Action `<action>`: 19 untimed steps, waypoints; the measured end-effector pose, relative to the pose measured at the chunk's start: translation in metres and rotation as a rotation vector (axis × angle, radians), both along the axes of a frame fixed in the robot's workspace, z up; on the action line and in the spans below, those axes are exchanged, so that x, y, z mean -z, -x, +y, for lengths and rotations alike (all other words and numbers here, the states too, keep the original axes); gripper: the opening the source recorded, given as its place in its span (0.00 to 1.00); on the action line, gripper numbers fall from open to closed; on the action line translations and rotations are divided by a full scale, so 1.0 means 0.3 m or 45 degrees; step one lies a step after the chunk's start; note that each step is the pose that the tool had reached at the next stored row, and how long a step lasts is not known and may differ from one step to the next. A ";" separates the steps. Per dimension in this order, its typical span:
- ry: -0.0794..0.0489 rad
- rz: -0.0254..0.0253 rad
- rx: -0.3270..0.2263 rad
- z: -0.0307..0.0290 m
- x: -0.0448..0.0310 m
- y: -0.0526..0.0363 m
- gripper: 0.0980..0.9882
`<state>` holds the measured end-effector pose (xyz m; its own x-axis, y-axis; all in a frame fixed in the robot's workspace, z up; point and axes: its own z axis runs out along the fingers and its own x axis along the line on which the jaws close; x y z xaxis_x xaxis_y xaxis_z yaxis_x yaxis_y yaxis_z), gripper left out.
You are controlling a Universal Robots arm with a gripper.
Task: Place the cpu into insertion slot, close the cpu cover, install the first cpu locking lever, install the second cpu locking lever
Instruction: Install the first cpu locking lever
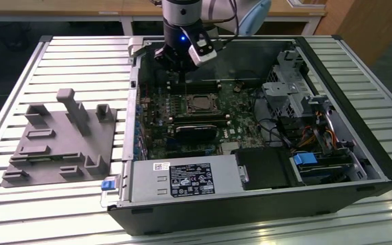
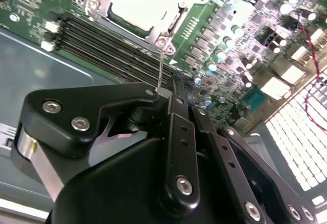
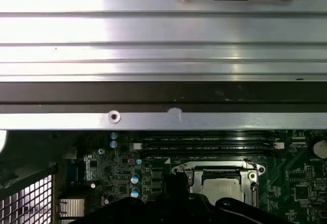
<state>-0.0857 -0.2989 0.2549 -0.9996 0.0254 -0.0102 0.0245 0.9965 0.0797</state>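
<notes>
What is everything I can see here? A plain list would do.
Table: one, silvery slats, under everything.
Computer case: one, black, open, on the table.
Moulded tray: one, grey, on the table, exterior view's left.
Circuit board: one, green, inside the case.
Socket: one, silvery rim, on the board.
Chip: one, pale silver, in the socket.
Cover: one, silvery frame, around the chip.
Lever: one, thin silvery wire, rising from the socket's corner.
Memory slots: several, black, beside the socket.
Power box: one, silver, inside the case.
Arm: one, silver and black, over the case.
Tool: one, black, at the lever's free end.
</notes>
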 end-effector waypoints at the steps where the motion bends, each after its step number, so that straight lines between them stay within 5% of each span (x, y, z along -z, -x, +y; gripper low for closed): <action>1: 0.000 0.0000 0.000 0.000 0.000 -0.005 0.01; 19: 0.000 -0.0001 0.000 0.000 0.004 -0.033 0.01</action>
<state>-0.0757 -0.2989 0.2536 -0.9996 0.0255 -0.0103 0.0246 0.9965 0.0799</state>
